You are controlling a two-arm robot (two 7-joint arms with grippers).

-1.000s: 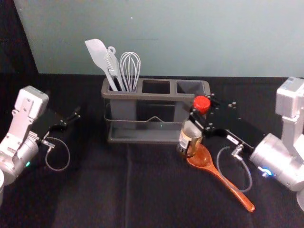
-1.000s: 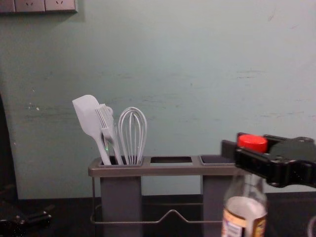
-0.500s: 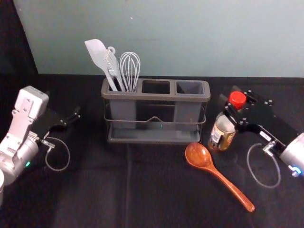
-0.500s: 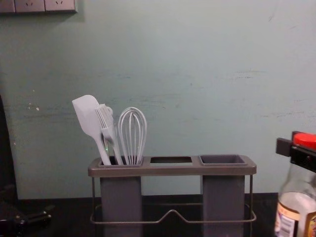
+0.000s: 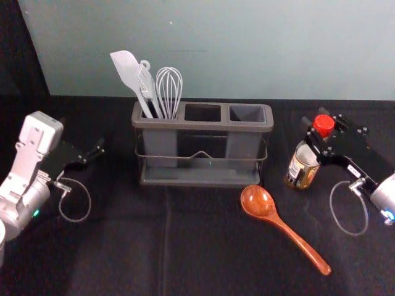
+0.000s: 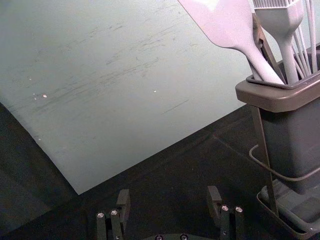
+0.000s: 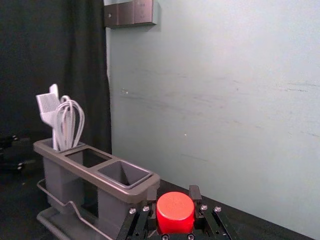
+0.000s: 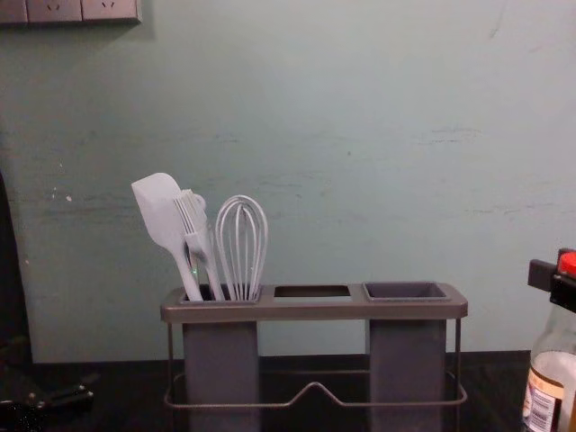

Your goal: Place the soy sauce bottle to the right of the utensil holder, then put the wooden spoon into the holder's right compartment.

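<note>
Currently, right end effector (image 7: 173, 199), at right of the head frame, is closed on the red cap (image 5: 323, 125) of the soy bottle (image 5: 302, 165). Bottle sits right of the holder (image 5: 200, 125), well apart; cannot tell if its base touches the table (image 5: 117, 259). Its long axis runs lower left to upper right in the head frame, cap up; roughly upright, I judge, some lean possible.

Next out: wooden spoon (image 5: 258, 200) flat on table, centre right, bowl by the holder's front right corner, handle pointing lower right, long axis diagonal.

Left end effector (image 6: 169, 195) parked at frame left, fingers spread, nothing between.

Progress, my reading: bottle nearly placed, release left; spoon into right compartment (image 5: 247, 114) still undone.
</note>
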